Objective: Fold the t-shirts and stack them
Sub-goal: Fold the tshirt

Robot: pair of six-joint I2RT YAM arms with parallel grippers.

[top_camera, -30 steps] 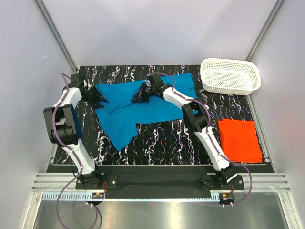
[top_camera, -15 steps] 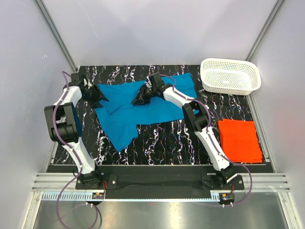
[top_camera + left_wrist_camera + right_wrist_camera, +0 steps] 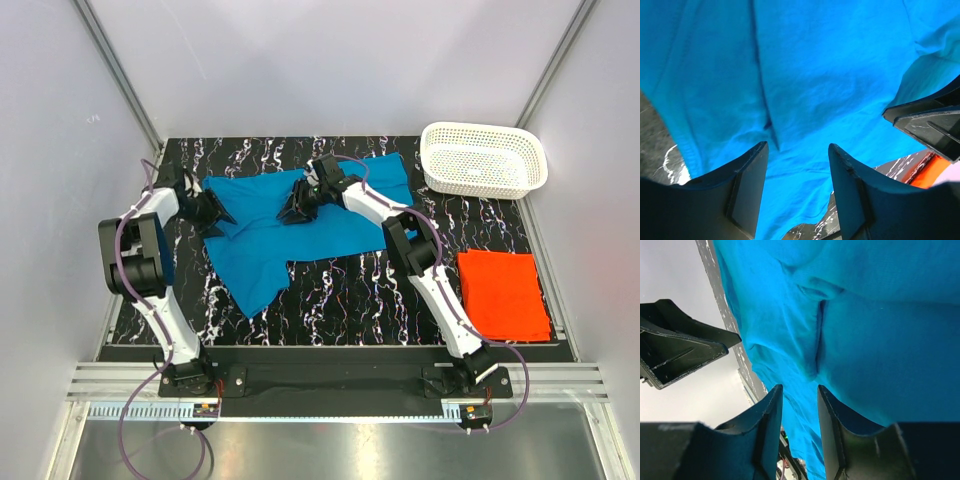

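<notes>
Left pincer (image 3: 220, 214) over blue t-shirt (image 3: 320, 232), basket (image 3: 484, 186) apart

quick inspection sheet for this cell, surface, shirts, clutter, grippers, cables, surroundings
surface: black marbled table, no spills seen
job's things: blue t-shirt spread and rumpled at the far centre, not yet folded; orange-red t-shirt folded flat on the right
clutter: white basket in the far right corner
grippers: left gripper open at the blue shirt's left edge; right gripper over the shirt's middle, narrow gap, pinch unclear
cables: purple cables run along the arms, clear of the cloth
surroundings: white enclosure walls, metal rail at the near edge
</notes>
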